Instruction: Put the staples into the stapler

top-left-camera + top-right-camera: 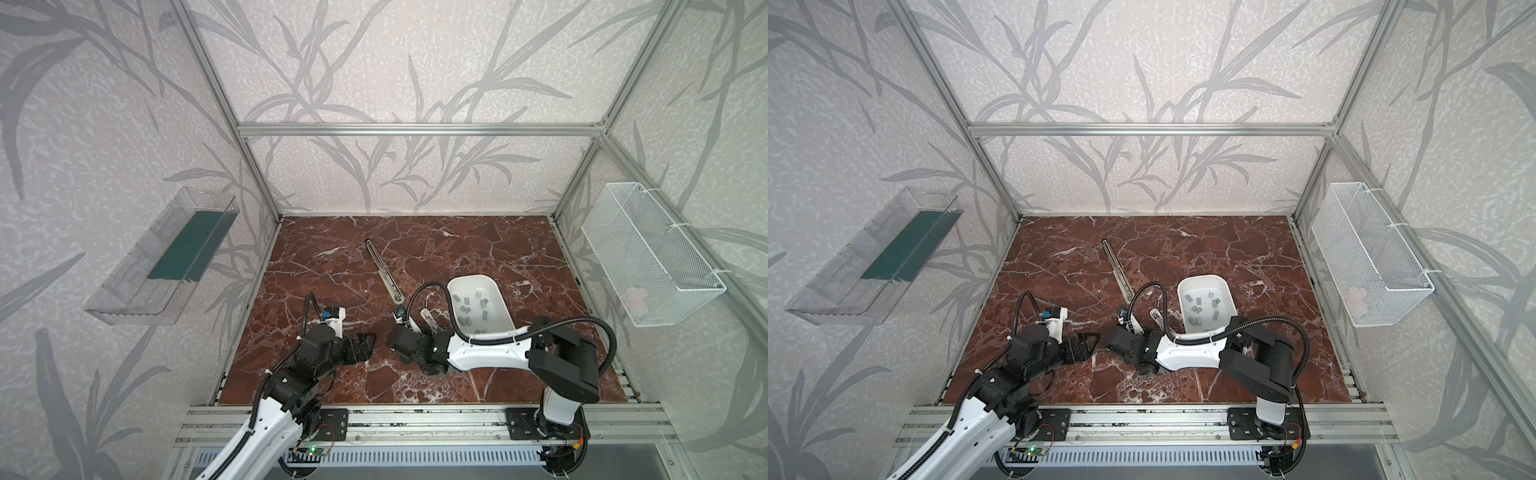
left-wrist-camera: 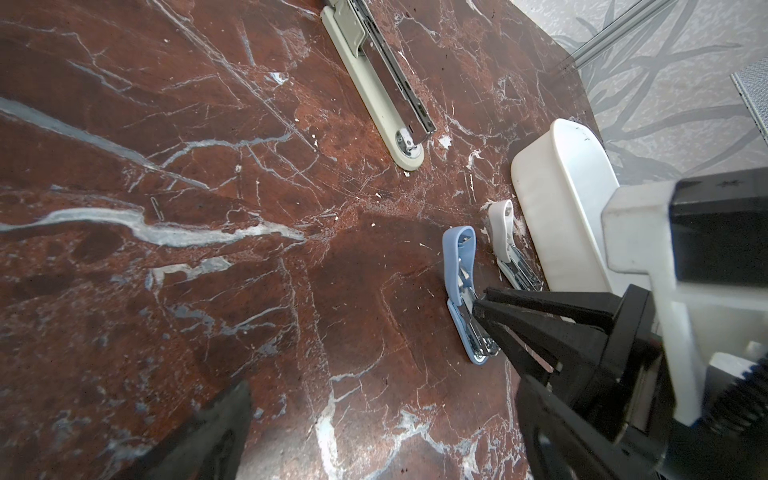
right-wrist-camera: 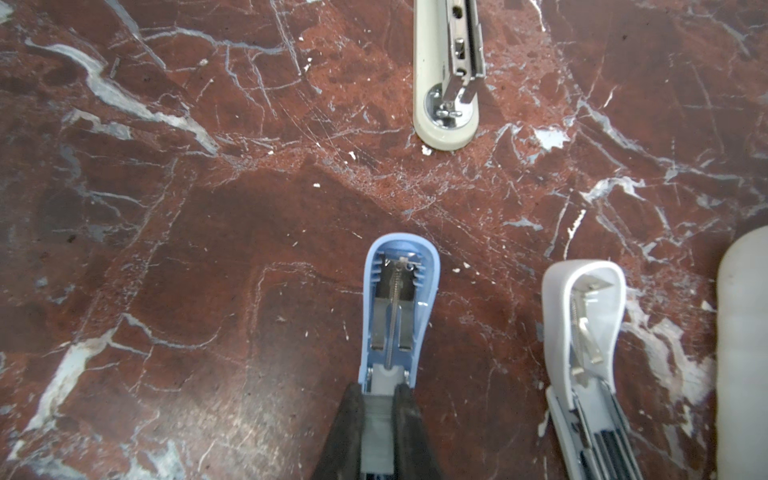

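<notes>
A small blue stapler (image 3: pixel 399 299) lies on the marble table with its lid swung open; it also shows in the left wrist view (image 2: pixel 457 266). My right gripper (image 3: pixel 379 388) is shut on a grey strip of staples (image 3: pixel 377 432), held over the stapler's magazine just behind the hinge. In both top views the right gripper (image 1: pixel 404 319) (image 1: pixel 1130 322) sits left of a white tub (image 1: pixel 457 282). Several loose staples (image 1: pixel 467 308) lie inside it. My left gripper (image 1: pixel 370 343) (image 2: pixel 384 399) hovers open and empty, left of the right wrist.
A small white stapler (image 3: pixel 582 316), also open, lies between the blue one and the tub (image 3: pixel 744 332). A long cream stapler (image 1: pixel 384 270) lies open farther back. A clear bin (image 1: pixel 162 257) hangs on the left wall, a wire basket (image 1: pixel 652 253) on the right.
</notes>
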### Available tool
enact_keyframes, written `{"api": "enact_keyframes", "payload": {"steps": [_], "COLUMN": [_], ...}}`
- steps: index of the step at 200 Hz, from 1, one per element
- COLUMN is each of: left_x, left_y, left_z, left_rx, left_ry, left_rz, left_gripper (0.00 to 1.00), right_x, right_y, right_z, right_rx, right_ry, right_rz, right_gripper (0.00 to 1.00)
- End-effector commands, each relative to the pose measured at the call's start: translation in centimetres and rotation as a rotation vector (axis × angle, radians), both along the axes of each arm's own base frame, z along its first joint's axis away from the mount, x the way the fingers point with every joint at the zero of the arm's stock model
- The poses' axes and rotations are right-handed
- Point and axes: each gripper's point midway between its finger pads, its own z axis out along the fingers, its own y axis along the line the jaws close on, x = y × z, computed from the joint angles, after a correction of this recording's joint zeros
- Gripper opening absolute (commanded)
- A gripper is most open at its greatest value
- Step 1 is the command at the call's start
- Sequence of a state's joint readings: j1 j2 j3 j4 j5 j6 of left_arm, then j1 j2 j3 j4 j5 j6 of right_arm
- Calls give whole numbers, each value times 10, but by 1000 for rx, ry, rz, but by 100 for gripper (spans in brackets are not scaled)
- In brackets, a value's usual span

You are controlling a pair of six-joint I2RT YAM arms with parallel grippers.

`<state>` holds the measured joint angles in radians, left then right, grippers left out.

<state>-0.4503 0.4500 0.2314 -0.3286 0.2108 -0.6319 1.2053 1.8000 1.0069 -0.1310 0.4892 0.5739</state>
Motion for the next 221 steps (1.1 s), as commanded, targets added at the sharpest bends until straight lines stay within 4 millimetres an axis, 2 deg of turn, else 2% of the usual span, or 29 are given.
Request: {"api": "enact_keyframes", "payload": {"steps": [1,221], "left_x": [3,3], "left_y": [2,2], "left_z": [6,11], "left_rx": [-8,-19], "left_ry": [-13,-38], "left_rz": [20,23], "left_gripper": [99,99], "right_x": [3,-2], "right_y": [-4,-15], "right_z": [-3,-8], "right_rx": [-14,-11], "right_ry": [-8,13], "right_rz": [-7,-16], "right_gripper": [0,0]}}
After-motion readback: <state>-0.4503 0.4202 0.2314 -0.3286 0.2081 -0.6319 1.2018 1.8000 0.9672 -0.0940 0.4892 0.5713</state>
